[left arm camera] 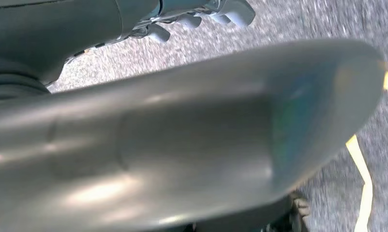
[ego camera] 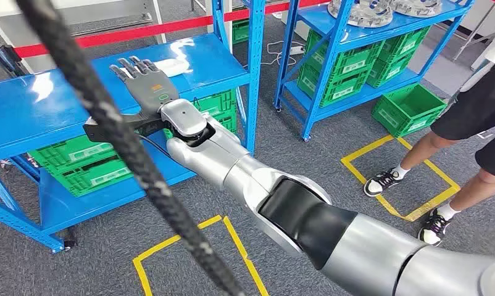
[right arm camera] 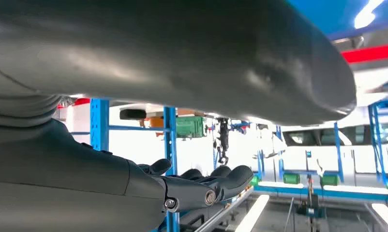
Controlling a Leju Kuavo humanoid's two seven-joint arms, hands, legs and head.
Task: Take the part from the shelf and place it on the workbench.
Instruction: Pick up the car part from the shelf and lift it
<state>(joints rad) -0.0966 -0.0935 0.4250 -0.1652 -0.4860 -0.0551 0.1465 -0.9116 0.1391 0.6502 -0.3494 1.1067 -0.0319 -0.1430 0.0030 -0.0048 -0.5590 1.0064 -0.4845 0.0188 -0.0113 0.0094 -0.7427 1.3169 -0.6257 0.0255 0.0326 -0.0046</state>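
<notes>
The right hand (ego camera: 143,77) lies flat over the blue shelf (ego camera: 41,102), fingers spread, holding nothing — apparently reaching for the white part (ego camera: 170,66) just beyond its fingertips, to their right, untouched. A person (ego camera: 461,135) stands well right.

I'm looking down on grey carpet floor (ego camera: 307,154) marked with yellow tape squares (ego camera: 398,179). The big landmark is the blue shelf unit (ego camera: 41,105) right in front; its glossy top throws back bright overhead light. Green crates (ego camera: 78,163) sit on its lower level. Beyond it, a red barrier tape (ego camera: 140,29) runs across the room. To the right of that unit stands a second blue rack (ego camera: 356,61), stacked with more green crates, and one green crate (ego camera: 408,108) sits on the floor beside it. A person (ego camera: 473,123) stands further right, by the taped square.
</notes>
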